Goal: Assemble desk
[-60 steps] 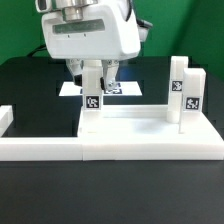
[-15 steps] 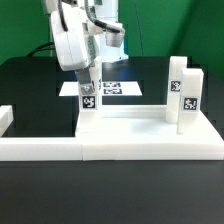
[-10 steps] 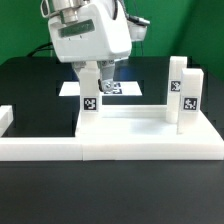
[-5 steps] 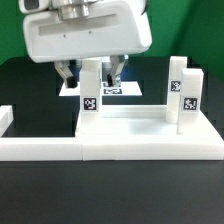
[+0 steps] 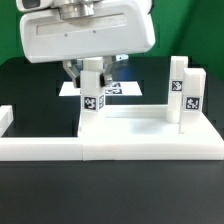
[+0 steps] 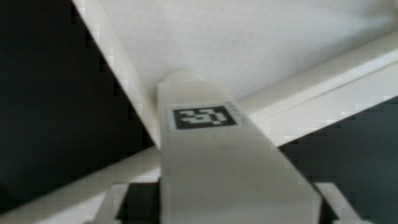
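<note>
1. Far left of the exterior frame, lower half: a long low white border rail (image 5: 35,148) runs along the black table (image 5: 30,85), with a short upturned end at the left edge. Not touching it.

2. Left of centre, upper half: that's me. The big white block of my gripper (image 5: 91,72) fills the top of the frame, and my two dark fingers (image 5: 72,72) hang down from it on either side of a white leg (image 5: 92,98). The leg stands upright at the near-left corner of the desk top (image 5: 150,135), tag facing the camera, and its top end sits right between my fingers. I'm narrow around it and it looks like I've got it clamped, with the leg between the pads rather than beside them.

3. The wrist view backs that up: the same leg (image 6: 217,150) runs straight out from between my fingers, its tag up, with the white desk top (image 6: 231,50) and a raised rim beyond it.

4. Centre, behind the leg: the marker board (image 5: 120,88) lies flat on the table, partly hidden by me.

5. Right side, mid-height: two more legs (image 5: 184,95) stand upright close together on the desk top's right end, tags showing, well apart from my fingers.
</note>
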`<action>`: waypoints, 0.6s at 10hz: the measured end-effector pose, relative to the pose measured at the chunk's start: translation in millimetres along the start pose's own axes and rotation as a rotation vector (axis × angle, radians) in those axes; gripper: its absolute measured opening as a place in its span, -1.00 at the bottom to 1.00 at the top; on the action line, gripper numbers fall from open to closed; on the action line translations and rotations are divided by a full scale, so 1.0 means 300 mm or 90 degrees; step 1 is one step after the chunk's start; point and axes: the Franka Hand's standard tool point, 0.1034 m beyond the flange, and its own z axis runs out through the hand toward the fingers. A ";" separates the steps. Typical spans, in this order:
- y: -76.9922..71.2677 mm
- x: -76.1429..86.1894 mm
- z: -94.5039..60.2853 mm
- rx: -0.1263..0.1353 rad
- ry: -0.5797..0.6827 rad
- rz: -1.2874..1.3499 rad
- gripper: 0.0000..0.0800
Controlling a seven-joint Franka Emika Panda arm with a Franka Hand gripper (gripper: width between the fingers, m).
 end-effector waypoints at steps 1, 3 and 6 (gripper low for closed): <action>0.004 0.001 0.000 0.000 0.000 0.025 -0.24; 0.019 0.010 -0.002 -0.003 -0.001 0.207 -0.24; -0.010 0.009 -0.016 -0.003 -0.077 0.647 -0.25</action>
